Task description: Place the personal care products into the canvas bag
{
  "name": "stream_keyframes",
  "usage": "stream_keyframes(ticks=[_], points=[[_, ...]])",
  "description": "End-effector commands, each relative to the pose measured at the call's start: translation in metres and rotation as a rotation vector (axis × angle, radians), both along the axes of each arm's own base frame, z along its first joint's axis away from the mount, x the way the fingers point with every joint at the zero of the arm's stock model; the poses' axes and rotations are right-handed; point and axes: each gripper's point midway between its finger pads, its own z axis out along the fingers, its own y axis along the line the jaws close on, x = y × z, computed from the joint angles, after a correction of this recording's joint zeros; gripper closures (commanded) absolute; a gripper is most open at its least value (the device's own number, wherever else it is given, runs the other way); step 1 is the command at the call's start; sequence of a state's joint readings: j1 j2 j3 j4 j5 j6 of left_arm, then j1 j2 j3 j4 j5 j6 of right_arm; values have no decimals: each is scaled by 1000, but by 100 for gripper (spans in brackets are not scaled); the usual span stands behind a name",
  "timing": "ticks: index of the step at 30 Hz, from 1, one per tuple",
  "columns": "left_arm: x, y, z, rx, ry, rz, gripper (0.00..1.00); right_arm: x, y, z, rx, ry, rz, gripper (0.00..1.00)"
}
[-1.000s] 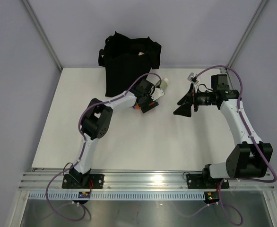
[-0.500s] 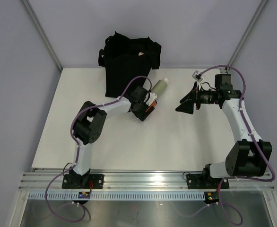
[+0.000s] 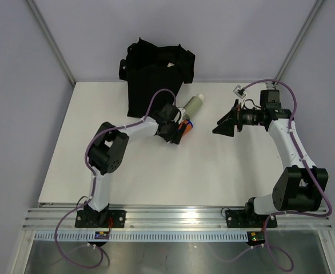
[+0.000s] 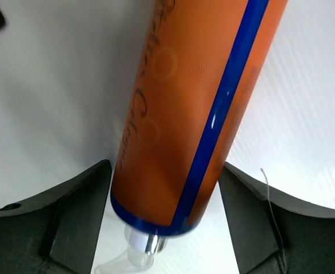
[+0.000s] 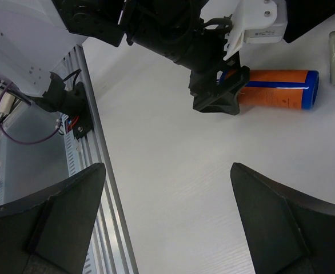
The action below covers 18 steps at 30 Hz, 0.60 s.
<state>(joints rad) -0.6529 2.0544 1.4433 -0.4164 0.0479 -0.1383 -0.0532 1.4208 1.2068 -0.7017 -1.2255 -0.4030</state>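
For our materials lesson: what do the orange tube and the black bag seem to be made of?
Orange tube: probably plastic, glossy; a highlight sits on its blue stripe. Black bag: seemingly fabric, matte; its top sags in soft folds.
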Motion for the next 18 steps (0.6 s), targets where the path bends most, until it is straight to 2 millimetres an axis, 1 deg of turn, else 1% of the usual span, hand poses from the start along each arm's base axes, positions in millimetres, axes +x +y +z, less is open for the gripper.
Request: stream_keyframes(ticks=[1, 2, 3, 5, 6, 8, 9, 10, 11, 12, 14, 15, 16, 17, 18], points=[[18, -10, -5, -1, -15, 38, 20, -3, 2, 7, 32, -24, 18, 0], [20, -11, -12, 11, -10, 30, 20, -3, 1, 7, 31, -26, 17, 1], [29, -16, -6, 11, -31, 12, 17, -3, 2, 7, 31, -27, 16, 1], [35, -19, -9, 24, -37, -7, 17, -3, 1, 6, 32, -25, 13, 1], [38, -22, -13, 36, -31, -27, 18, -3, 2, 6, 33, -22, 14, 0], [36, -21, -22, 57, -1, -38, 39, -3, 0, 7, 31, -25, 9, 1], [36, -21, -23, 60, 1, -34, 58, -3, 0, 7, 31, -26, 7, 0], [36, -19, -23, 66, 2, -19, 92, -3, -1, 7, 31, -28, 4, 1], [35, -17, -19, 64, 1, -3, 100, -4, -2, 6, 30, -25, 1, 1], [29, -13, -21, 68, 13, 4, 100, -3, -2, 6, 30, -26, 0, 1], [23, -14, -14, 40, 26, 15, 100, -3, -3, 5, 32, -22, -5, 0], [21, -17, 1, 5, 18, 18, 100, -3, -3, 5, 32, -24, -6, 1], [13, -16, 2, -15, 42, 17, 100, -3, -3, 5, 32, -22, -7, 1], [13, -18, 9, -64, 44, 25, 100, -2, -3, 6, 34, -21, -7, 1], [5, -29, 30, -168, 73, 23, 100, -2, -3, 6, 35, -20, -7, 0]])
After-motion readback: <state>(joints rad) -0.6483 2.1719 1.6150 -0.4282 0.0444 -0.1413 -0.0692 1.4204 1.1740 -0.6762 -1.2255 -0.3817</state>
